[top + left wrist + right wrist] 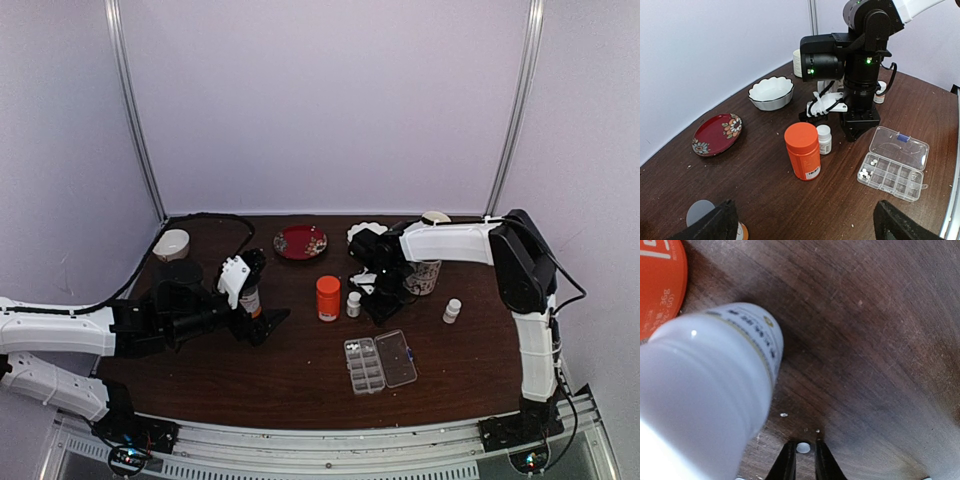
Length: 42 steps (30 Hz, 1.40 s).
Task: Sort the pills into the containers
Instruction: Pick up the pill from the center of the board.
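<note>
Right pincer nearly closed around one pill on counter, just beside small white bottle; squeeze gently, lift straight. Left pincer wide open, empty.

A clear pill box lies flat, its lid hinged open. Small white pills sit in one end compartment. Another round pill lies on the wood.

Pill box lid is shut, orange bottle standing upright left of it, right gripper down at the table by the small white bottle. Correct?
Not quite: the left wrist view shows the pill box with its lid open. Orange bottle, right gripper and small white bottle as you said.
</note>
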Each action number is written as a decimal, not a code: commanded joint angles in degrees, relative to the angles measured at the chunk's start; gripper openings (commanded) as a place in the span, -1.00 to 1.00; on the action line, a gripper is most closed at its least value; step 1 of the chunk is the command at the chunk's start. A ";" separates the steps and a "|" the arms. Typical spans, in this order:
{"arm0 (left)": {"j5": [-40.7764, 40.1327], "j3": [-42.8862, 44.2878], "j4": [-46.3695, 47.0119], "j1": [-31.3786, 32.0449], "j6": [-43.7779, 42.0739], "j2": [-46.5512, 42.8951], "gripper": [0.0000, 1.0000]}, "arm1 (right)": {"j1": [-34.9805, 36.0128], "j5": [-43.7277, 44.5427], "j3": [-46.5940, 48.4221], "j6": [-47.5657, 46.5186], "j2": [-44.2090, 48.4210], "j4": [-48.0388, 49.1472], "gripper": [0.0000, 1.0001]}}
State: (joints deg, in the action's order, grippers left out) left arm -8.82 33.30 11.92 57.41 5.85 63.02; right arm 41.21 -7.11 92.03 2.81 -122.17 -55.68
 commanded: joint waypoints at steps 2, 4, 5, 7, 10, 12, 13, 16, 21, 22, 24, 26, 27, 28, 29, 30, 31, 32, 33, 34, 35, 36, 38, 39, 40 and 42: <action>-0.50 0.12 1.08 -0.38 -0.75 0.12 0.95 | -0.25 1.23 1.59 -0.41 -1.50 0.03 -0.72; -0.57 0.10 1.09 -0.39 -0.79 0.02 0.95 | -0.28 1.29 1.60 -0.35 -1.30 0.12 -0.73; -0.57 0.03 1.09 -0.39 -0.75 0.02 0.95 | -0.26 1.19 1.60 -0.35 -1.19 0.14 -0.75; -0.58 0.01 1.08 -0.44 -0.75 -0.03 0.95 | -0.25 1.08 1.56 -0.35 -0.83 0.30 -0.75; -0.59 -0.08 1.08 -0.41 -0.75 -0.13 0.95 | -0.26 1.01 1.44 -0.28 -0.25 0.44 -0.77; -0.59 -0.08 1.08 -0.38 -0.75 -0.10 0.95 | -0.25 1.06 1.43 -0.30 0.17 0.33 -0.77; -0.59 -0.08 1.01 -0.39 -0.75 -0.17 0.95 | -0.25 1.04 1.39 -0.27 0.33 0.31 -0.77; -0.59 -0.08 1.11 -0.39 -0.68 -0.18 0.95 | -0.25 1.10 1.05 -0.26 1.09 0.40 -0.78; -0.59 -0.08 1.11 -0.38 -0.75 -0.12 0.95 | -0.25 1.06 0.53 -0.18 2.19 0.47 -0.80; -0.59 -0.08 1.10 -0.37 -0.75 -0.10 0.95 | -0.25 1.05 0.33 -0.13 2.54 0.47 -0.80; -0.59 -0.08 1.17 -0.37 -0.75 -0.09 0.95 | -0.25 1.05 0.08 -0.08 3.12 0.46 -0.80; -0.50 -0.08 1.26 -0.37 -0.73 -0.04 0.95 | -0.25 1.12 -0.28 0.03 3.69 0.40 -0.80; -0.50 0.00 1.26 -0.39 -0.74 -0.01 0.95 | -0.25 1.15 -0.39 0.05 4.07 0.31 -0.80; -0.42 0.01 1.26 -0.42 -0.71 0.01 0.95 | -0.21 1.07 -0.68 0.05 4.39 0.27 -0.80; -0.41 0.01 1.26 -0.37 -0.67 0.04 0.95 | -0.17 1.05 -0.95 0.13 4.77 0.23 -0.80; -0.42 0.01 1.26 -0.41 -0.66 0.05 0.95 | -0.10 1.09 -1.38 0.15 5.24 0.33 -0.80; -0.36 0.01 1.37 -0.39 -0.66 0.10 0.95 | -0.08 1.07 -1.84 0.25 5.81 0.43 -0.80; -0.36 0.01 1.37 -0.37 -0.66 0.17 0.95 | -0.01 0.90 -2.25 0.35 6.41 0.52 -0.80; -0.33 0.01 1.37 -0.39 -0.66 0.20 0.95 | -0.02 0.90 -2.69 0.43 6.87 0.61 -0.80; -0.27 0.06 1.35 -0.37 -0.60 0.21 0.95 | 0.07 0.86 -3.06 0.51 7.51 0.59 -0.80; -0.24 0.09 1.35 -0.37 -0.58 0.20 0.95 | 0.22 0.76 -3.32 0.53 7.93 0.53 -0.80; -0.19 0.10 1.35 -0.39 -0.57 0.21 0.95 | 0.45 0.59 -3.56 0.48 8.30 0.26 -0.80; -0.23 0.18 1.26 -0.37 -0.57 0.26 0.95 | 1.33 0.39 -4.40 0.51 9.26 -0.03 -0.80; -0.23 0.12 1.26 -0.41 -0.57 0.25 0.95 | 1.89 0.31 -4.93 0.65 9.84 0.03 -0.80; -0.23 0.15 1.26 -0.40 -0.57 0.21 0.95 | 2.45 -0.09 -5.56 0.89 10.50 0.20 -0.80; -0.19 0.15 1.34 -0.38 -0.57 0.23 0.95 | 3.45 -1.45 -7.04 1.52 11.85 1.12 -0.80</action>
State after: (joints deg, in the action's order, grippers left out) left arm -8.82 33.30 11.92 57.41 5.85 63.05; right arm 42.44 -7.14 87.44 3.11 -113.95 -55.37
